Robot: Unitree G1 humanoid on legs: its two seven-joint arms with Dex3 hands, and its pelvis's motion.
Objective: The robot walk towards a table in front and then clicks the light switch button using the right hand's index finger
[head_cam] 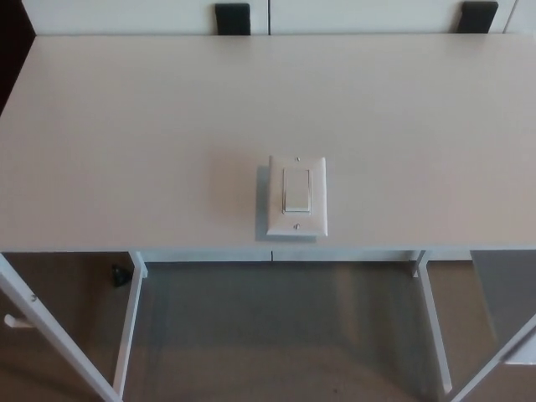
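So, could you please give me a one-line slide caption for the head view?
White light switch lying near the front edge of a bare white table; neither robot hand in view.

- The single head view looks steeply down from above the near edge of the white surface (126, 142).
- It faces forward across the surface toward the far edge.
- The light switch (296, 195) sits near centre frame, close to the near edge.
- Floor (276, 335) and table legs fill the bottom.
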